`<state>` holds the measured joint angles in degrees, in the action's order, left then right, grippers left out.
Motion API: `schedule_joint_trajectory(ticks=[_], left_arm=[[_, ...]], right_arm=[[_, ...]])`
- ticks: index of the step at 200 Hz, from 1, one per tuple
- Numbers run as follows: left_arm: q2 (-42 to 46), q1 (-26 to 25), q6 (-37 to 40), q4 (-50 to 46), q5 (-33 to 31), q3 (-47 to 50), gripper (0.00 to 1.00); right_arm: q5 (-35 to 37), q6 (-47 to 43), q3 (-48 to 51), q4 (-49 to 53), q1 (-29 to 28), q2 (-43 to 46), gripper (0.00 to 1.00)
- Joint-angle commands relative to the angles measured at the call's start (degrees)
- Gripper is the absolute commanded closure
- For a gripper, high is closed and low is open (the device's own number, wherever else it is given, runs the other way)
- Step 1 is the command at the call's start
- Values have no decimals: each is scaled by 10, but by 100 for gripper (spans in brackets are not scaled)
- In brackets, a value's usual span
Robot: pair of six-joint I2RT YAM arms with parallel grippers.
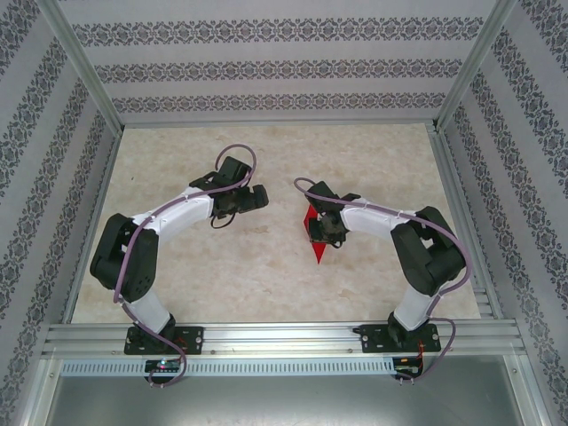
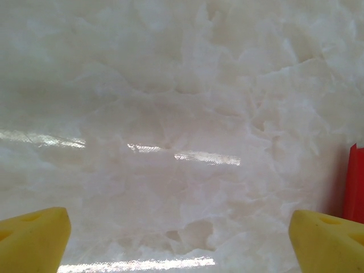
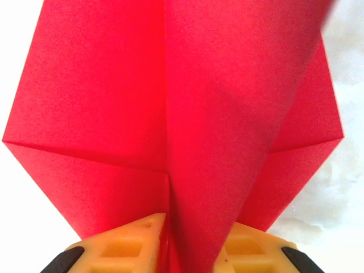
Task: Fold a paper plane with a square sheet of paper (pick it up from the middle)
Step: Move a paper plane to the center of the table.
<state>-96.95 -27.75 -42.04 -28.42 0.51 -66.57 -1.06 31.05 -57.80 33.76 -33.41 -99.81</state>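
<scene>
The square sheet of paper (image 1: 317,251) is bright red and folded into a pointed shape with a centre crease, its tip towards the near edge of the table. My right gripper (image 1: 322,232) is part open around it. In the right wrist view the folded paper (image 3: 187,114) spreads wide, and its middle fold runs down between the yellow fingers (image 3: 133,242). My left gripper (image 1: 254,197) stands open to the left of the paper, apart from it. In the left wrist view its yellow fingertips (image 2: 34,239) sit wide apart over bare table, with a red edge of the paper (image 2: 355,182) at the far right.
The marble-patterned tabletop (image 1: 266,284) is bounded by patterned walls and an aluminium frame (image 1: 275,337) at the near edge, where both arm bases are bolted.
</scene>
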Motion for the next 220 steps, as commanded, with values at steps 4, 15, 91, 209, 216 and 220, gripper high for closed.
schedule_joint_trajectory(ticks=[4,15,91,209,216,220], left_arm=[[17,11,2,-2,-6,14,0],[18,13,2,-4,-6,16,0],[19,22,-1,-4,-1,28,0],[47,36,1,-16,-13,44,0],[47,36,1,-16,-13,46,0],[48,37,2,-16,-13,46,0]], right_arm=[[13,24,-10,-18,-10,-16,78],[20,29,-8,-19,-12,-21,78],[77,53,14,-35,-40,-42,82],[83,-34,-167,-2,-17,-112,92],[83,-34,-173,0,-14,-119,91],[83,-34,-178,1,-14,-124,91]])
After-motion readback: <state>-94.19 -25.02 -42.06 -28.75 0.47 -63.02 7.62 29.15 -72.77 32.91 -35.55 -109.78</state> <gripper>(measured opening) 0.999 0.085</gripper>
